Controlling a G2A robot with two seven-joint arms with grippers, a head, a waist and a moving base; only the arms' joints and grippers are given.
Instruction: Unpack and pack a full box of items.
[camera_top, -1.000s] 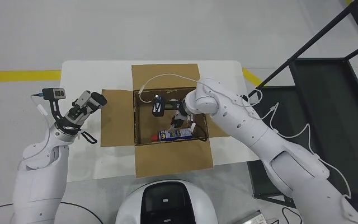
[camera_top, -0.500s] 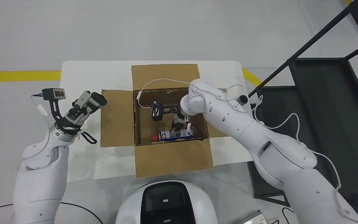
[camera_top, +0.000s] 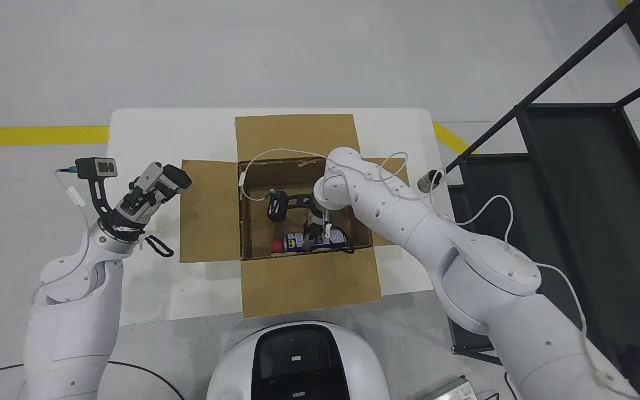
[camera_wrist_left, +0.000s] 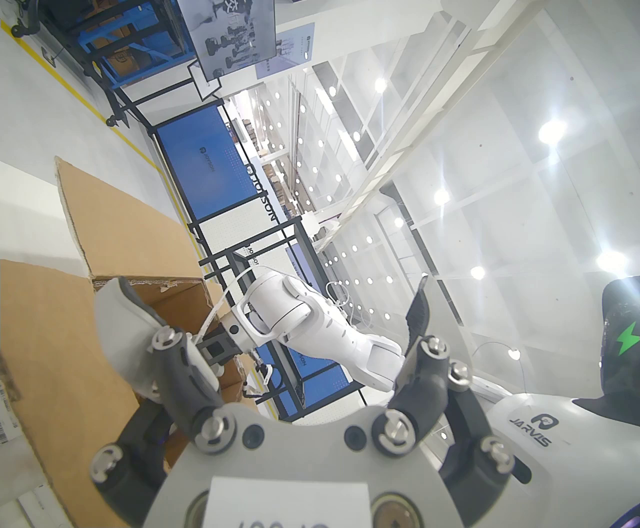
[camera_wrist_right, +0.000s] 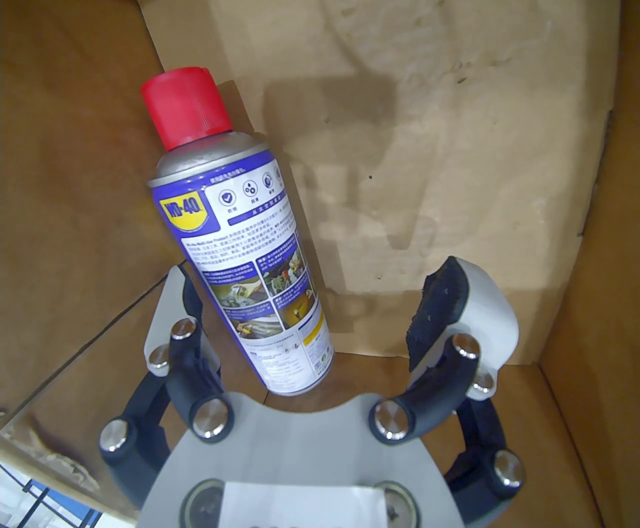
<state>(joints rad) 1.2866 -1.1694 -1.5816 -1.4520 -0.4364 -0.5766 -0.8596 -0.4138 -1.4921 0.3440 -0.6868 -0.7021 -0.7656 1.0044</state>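
An open cardboard box (camera_top: 295, 135) stands on the white table (camera_top: 160, 135). On its floor lies a blue spray can (camera_top: 303, 241) with a red cap, near the box's front wall. My right gripper (camera_top: 318, 226) is down inside the box and open. In the right wrist view the spray can (camera_wrist_right: 250, 260) has its base end between the gripper's (camera_wrist_right: 312, 285) fingers, close to one finger (camera_wrist_right: 180, 310), and is not clamped. My left gripper (camera_top: 172, 178) hangs open and empty left of the box, tilted upward (camera_wrist_left: 270, 295).
The box's four flaps lie spread flat around it; the left flap (camera_top: 208, 210) reaches close to my left gripper. A dark metal rack (camera_top: 560, 160) stands right of the table. The box floor (camera_wrist_right: 450, 125) beyond the can is bare cardboard.
My right arm has swung left and sunk deeper into the box, bringing its gripper over the can's base end. The left arm has not moved.
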